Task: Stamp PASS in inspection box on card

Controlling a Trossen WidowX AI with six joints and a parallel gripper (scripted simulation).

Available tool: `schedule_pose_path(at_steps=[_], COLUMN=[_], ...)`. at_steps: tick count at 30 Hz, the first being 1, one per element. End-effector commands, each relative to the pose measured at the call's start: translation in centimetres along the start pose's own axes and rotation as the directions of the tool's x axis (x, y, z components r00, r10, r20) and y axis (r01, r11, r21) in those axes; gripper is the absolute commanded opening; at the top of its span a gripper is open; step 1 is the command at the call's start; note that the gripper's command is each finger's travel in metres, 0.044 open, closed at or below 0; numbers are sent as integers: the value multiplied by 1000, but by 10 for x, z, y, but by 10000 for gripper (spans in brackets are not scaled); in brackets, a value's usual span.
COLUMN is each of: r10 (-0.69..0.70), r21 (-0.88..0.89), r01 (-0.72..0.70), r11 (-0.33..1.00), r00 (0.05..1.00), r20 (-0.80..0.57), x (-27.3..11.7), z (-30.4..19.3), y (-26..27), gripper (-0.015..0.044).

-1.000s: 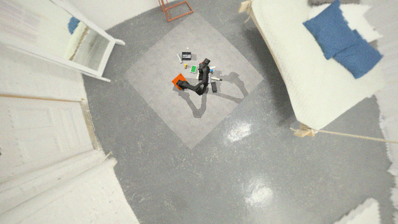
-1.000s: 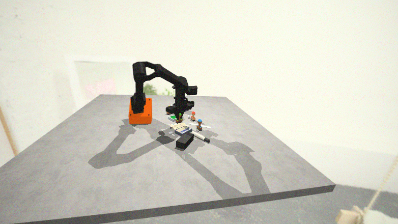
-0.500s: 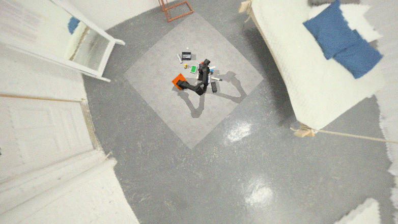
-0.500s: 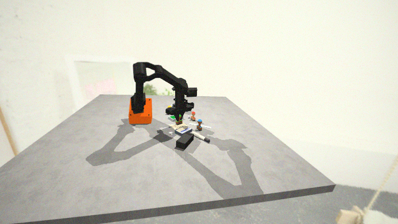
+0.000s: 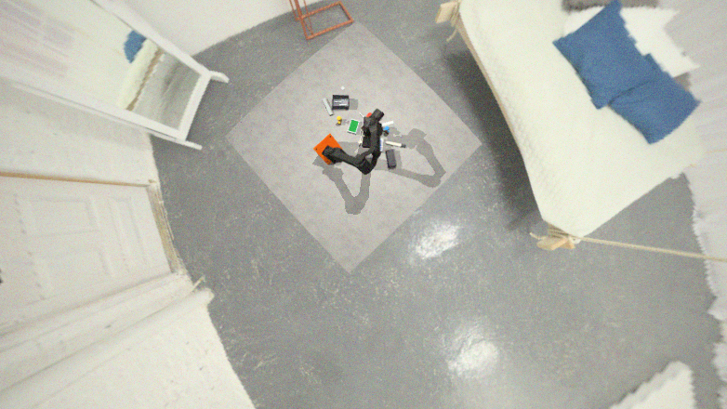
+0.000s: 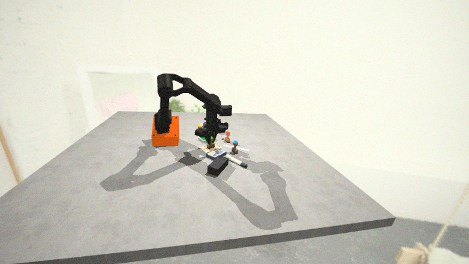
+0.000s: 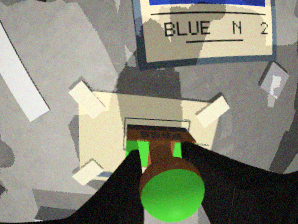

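Observation:
My gripper [image 6: 212,141] [image 7: 160,152] is shut on the PASS stamp [image 6: 210,144] [image 7: 161,135], which has a brown block and stem and a green knob. It holds the stamp low over the cream card [image 7: 95,132] [image 6: 204,149]. In the wrist view the block covers much of the inspection box [image 7: 157,120]; the box's top line and upper left side show beyond it. Any gap beneath the stamp cannot be told. The green ink pad [image 5: 353,125] [image 6: 201,139] lies on the arm-base side of the card. The inside of the box under the block is hidden.
The blue stamp pad [image 6: 216,154] [image 7: 206,50] lies just beyond the card. Blue-knobbed [image 6: 235,147] and red-knobbed [image 6: 227,136] stamps stand nearby. A marker [image 6: 236,160], a black block [image 6: 218,166] and a white strip [image 7: 22,75] lie around. A black box [image 5: 340,101] stands farther off.

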State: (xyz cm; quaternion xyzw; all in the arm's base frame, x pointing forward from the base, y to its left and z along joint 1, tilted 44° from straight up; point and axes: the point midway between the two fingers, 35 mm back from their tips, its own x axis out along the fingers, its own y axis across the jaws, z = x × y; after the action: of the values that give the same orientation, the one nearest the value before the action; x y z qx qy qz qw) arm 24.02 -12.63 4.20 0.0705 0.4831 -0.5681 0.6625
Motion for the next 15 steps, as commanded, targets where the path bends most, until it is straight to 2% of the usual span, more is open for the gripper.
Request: schedule_pose_path(at_steps=[1,15], r10=[-5,-6], r21=[-6,-6], r01=[5,6], r11=[1000,1000], r00=[1000,1000], r20=[1,0], x=[2,4], z=[-1,-1], y=[-1,-1], gripper=[0,0])
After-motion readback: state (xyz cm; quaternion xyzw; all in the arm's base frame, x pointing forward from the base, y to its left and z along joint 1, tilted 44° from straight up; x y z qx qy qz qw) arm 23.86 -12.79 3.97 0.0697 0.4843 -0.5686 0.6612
